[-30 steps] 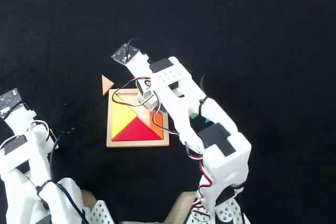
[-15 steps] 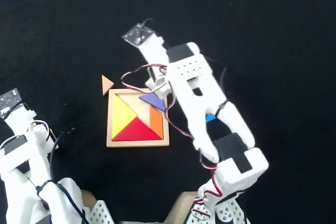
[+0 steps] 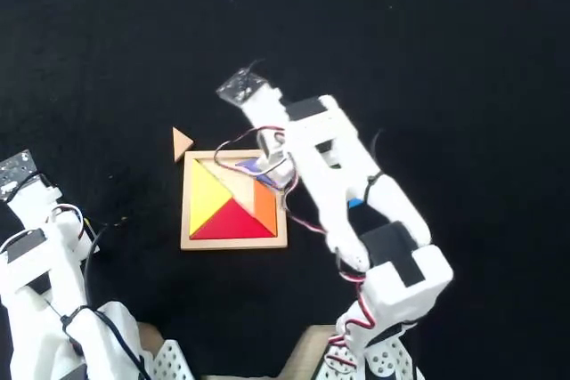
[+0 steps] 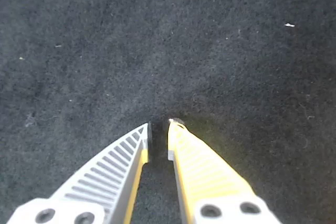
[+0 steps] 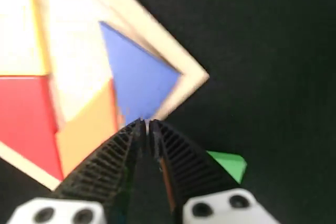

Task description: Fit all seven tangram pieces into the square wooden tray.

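1. As the blue triangle (image 5: 137,74) came down from the skewed lie it had half a second earlier across the far right part of the square wooden tray (image 3: 233,242), it ended in that corner, two edges close along the rim. Whether it sat fully flat could not be told.
2. The yellow triangle (image 3: 207,198), red triangle (image 3: 233,222) and orange piece (image 3: 266,206) already lay in the tray, unmoved over the last second. A patch of bare wood remained between the yellow and the blue.
3. That made four pieces placed, by my judgement just past halfway. The likely next job was the bare patch.
4. The right gripper (image 5: 145,125) had stayed low by the tray's far right corner. Its jaws were pressed together with nothing between them, and the tips hung over the rim at the blue triangle's near point, so it looked to be nudging rather than carrying.
5. Outside the tray, a small tan triangle (image 3: 182,142) lay just off the far left corner, and a green piece (image 5: 229,164) lay on the black cloth near the blue triangle's corner. Both waited untouched.
6. The left gripper (image 4: 158,126) stayed parked well apart from the tray over bare cloth, its fingers drawn together to a slit and holding nothing.
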Motion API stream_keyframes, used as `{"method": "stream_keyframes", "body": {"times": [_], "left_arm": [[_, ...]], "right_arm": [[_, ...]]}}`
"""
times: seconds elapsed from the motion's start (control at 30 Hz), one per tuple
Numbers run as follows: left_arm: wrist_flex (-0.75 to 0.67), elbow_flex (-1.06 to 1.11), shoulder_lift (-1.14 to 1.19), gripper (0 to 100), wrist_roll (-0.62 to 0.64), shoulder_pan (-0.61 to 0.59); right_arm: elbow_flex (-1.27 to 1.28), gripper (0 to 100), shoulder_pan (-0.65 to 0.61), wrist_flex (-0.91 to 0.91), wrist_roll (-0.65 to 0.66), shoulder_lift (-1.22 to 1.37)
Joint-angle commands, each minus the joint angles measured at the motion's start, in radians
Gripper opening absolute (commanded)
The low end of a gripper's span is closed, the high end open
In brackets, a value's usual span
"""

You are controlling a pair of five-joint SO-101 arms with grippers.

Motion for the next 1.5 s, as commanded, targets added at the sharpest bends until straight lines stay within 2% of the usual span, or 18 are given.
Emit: {"method": "stream_keyframes", "body": {"times": [0.0,0.13,0.37,0.67,1.0,1.27,1.4,1.47], "left_arm": [[-0.006,-0.019,-0.020,8,-0.005,0.001],[-0.006,-0.019,-0.020,8,-0.005,0.001],[-0.006,-0.019,-0.020,8,-0.005,0.001],[-0.006,-0.019,-0.020,8,-0.005,0.001],[-0.006,-0.019,-0.020,8,-0.005,0.001],[-0.014,-0.019,-0.020,8,0.002,-0.007],[-0.006,-0.019,-0.020,8,-0.003,0.007],[0.002,-0.031,-0.020,8,-0.018,0.068]], "right_arm": [[-0.001,1.1,-0.044,-0.035,0.008,-0.007],[-0.008,1.1,-0.026,-0.031,0.008,-0.018],[-0.047,1.1,0.083,0.018,0.015,-0.048],[-0.114,1.1,0.041,0.015,0.015,0.111],[-0.131,1.1,0.020,0.057,0.009,0.070],[-0.125,1.1,0.101,0.055,0.006,-0.005],[-0.110,1.1,0.132,0.012,-0.081,0.004],[-0.084,1.1,0.144,-0.035,-0.115,0.005]]}}
